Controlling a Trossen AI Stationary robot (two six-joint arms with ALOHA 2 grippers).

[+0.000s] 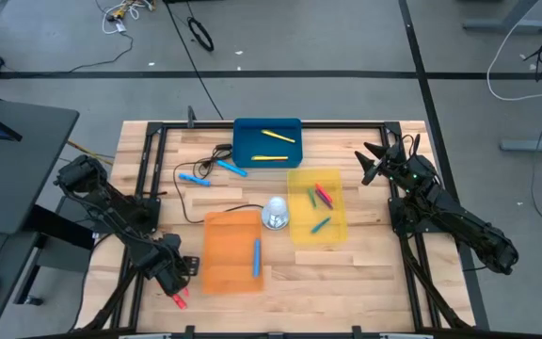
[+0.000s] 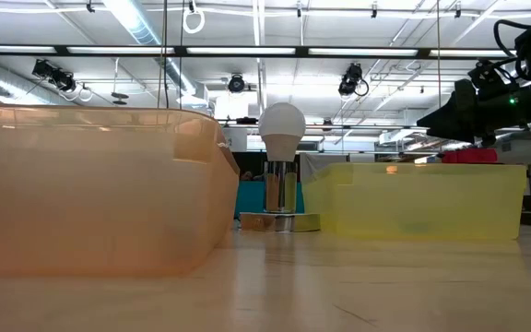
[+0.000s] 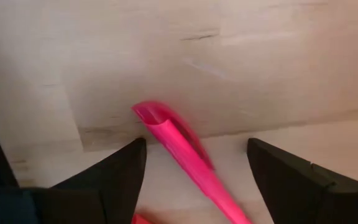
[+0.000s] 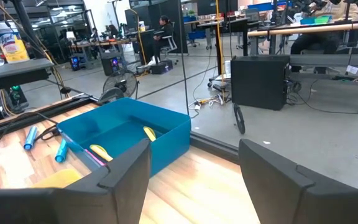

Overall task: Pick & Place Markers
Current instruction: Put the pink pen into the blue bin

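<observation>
A pink-red marker (image 3: 185,146) lies flat on the wooden table near its front left corner (image 1: 179,299). My left gripper (image 3: 196,143) points down over it and is open, one finger on each side of the marker without touching it (image 1: 177,287). Other markers lie in three trays: yellow ones in the blue tray (image 1: 267,141), red, green and blue ones in the yellow tray (image 1: 317,205), a light blue one in the orange tray (image 1: 232,250). Two light blue markers (image 1: 231,168) lie on the table. My right gripper (image 1: 369,162) waits open at the far right, held level.
A white bulb-shaped object on a metal stand (image 1: 276,213) stands between the orange and yellow trays. Black cables (image 1: 205,174) run over the table left of the blue tray. A black frame (image 1: 153,169) borders the work area. Bare wood lies along the front edge.
</observation>
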